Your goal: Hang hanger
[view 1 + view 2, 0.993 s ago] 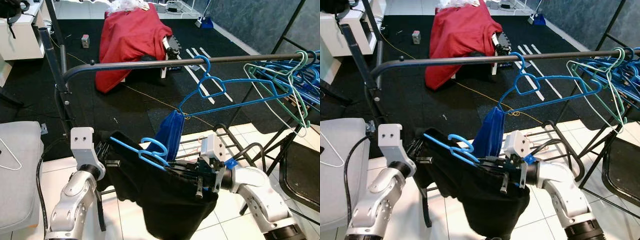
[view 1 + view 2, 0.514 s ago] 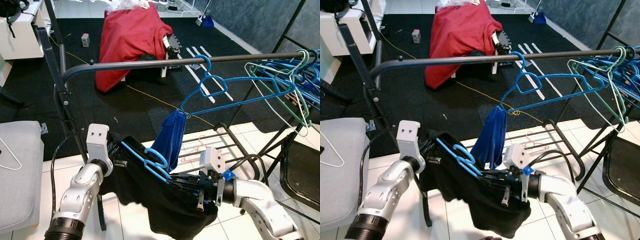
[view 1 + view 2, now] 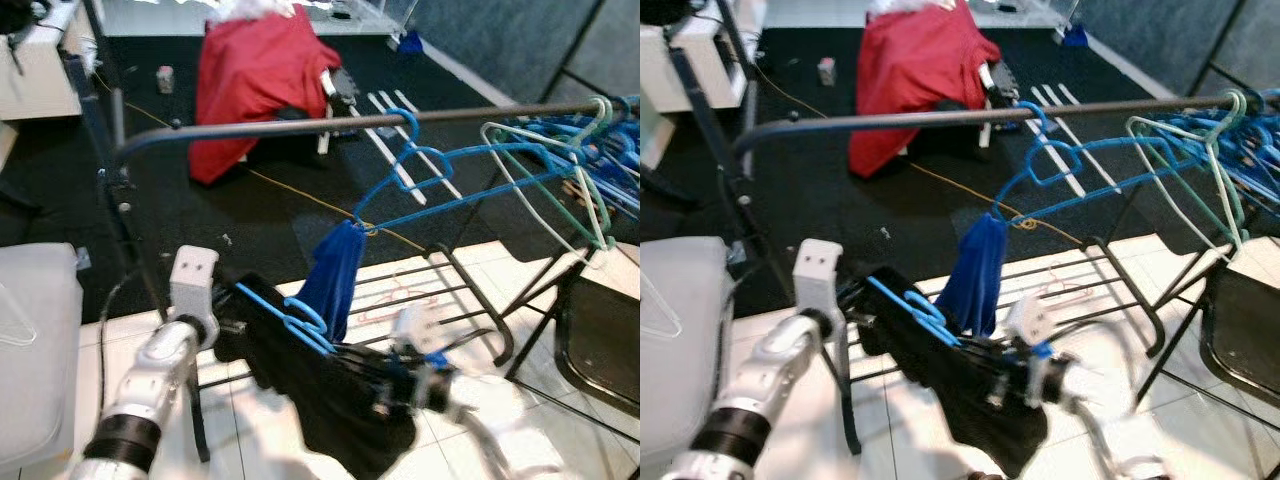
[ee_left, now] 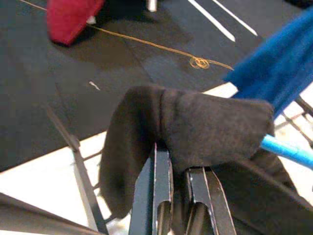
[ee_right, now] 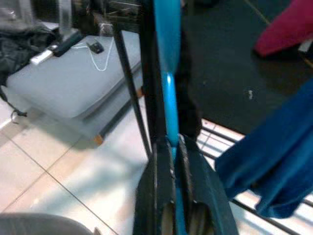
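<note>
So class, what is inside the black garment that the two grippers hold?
A blue hanger runs through the black garment; its hook and one arm stick out. The rest of the hanger is covered by cloth.

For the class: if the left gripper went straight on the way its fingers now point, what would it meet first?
The black garment: the left gripper is already shut on its folded edge. Beyond that lies dark floor, though depth is uncertain.

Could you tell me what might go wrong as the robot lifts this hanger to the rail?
The black garment hangs loose from the blue hanger and could slide off. The hook must clear the blue cloth hanging right above. The right gripper pinches only the thin hanger bar, so it might twist.
</note>
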Robot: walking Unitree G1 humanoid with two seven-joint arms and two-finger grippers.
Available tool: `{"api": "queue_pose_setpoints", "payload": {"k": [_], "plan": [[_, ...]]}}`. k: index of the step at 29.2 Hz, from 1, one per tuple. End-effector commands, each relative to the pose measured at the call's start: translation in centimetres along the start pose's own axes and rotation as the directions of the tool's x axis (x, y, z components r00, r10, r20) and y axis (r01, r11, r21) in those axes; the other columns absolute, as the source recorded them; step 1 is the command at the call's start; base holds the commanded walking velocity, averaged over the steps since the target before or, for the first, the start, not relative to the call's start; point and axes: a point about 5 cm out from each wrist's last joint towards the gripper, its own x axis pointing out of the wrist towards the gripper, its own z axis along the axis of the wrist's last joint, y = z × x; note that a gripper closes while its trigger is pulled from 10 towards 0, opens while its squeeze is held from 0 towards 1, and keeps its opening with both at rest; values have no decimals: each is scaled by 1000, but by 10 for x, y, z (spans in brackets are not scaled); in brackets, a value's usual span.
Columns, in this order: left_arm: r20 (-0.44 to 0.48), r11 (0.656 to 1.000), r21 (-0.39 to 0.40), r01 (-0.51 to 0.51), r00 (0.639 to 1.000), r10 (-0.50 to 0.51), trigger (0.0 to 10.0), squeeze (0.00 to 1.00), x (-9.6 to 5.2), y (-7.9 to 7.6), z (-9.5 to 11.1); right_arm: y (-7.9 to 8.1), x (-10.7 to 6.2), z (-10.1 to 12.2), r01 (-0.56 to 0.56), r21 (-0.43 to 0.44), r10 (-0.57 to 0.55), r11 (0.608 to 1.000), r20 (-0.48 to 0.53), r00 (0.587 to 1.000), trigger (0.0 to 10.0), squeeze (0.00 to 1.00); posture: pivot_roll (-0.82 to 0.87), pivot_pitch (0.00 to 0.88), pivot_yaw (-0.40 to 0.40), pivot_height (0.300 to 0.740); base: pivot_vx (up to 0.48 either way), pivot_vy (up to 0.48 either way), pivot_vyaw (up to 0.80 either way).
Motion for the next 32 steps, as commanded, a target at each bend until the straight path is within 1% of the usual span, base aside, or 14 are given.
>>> {"api": "queue_pose_setpoints", "payload": {"k": [1,3,6,8,13,16,19,20,21,22,23,27,29,32], "plan": [[171,899,-59,-433,883,437,0,0,-14,79,42,-19,-34,-37,187,46,-176,981,-171,969,0,0,-125,139,-68,740,0,0,0],[197,914,-79,-398,892,406,0,0,-12,69,47,-21,-15,-35,224,100,-201,969,-195,960,0,0,-123,135,-63,740,0,0,0],[206,920,-79,-384,897,391,0,0,-10,66,48,-26,-12,-31,206,70,-189,976,-192,963,0,0,-123,135,-63,740,0,0,0],[208,923,-75,-378,899,385,0,0,-8,65,47,-42,-25,-34,176,42,-163,984,-210,964,0,0,-123,133,-63,740,0,0,0],[213,925,-68,-373,901,379,0,0,-5,66,47,-58,-38,-42,205,44,-191,978,-221,956,0,0,-122,133,-62,740,0,0,0],[206,927,-48,-373,904,374,0,0,-3,65,47,-75,-57,-44,228,59,-210,972,-218,953,0,0,-119,128,-63,740,0,0,0],[206,927,-48,-373,904,374,0,0,-3,65,47,-75,-57,-44,228,59,-210,972,-218,953,0,0,-119,128,-63,740,0,0,0],[201,930,-34,-367,909,366,0,0,-2,63,46,-79,-63,-45,222,74,-199,972,-234,952,0,0,-119,128,-63,740,0,0,0],[198,942,-4,-335,923,329,0,0,3,56,46,-80,-67,-46,135,51,-115,990,-284,952,0,0,-116,124,-57,740,0,0,0],[198,942,-4,-335,923,329,0,0,3,56,46,-80,-67,-46,135,51,-115,990,-284,952,0,0,-116,124,-57,740,0,0,0],[196,952,25,-306,935,296,0,0,7,49,48,-79,-68,-47,54,-3,-52,999,-344,937,0,0,-115,123,-55,740,0,0,0],[193,957,53,-284,944,269,0,0,13,42,51,-79,-68,-46,26,-10,-28,1000,-340,940,0,0,-110,122,-55,740,0,0,0],[175,958,85,-273,951,256,0,0,21,38,54,-76,-64,-41,-21,31,28,999,-248,968,0,0,-107,122,-54,740,0,0,0],[166,957,94,-275,952,257,0,0,23,37,54,-72,-62,-40,-73,53,83,996,-225,971,0,0,-107,122,-54,740,0,0,0]]}}
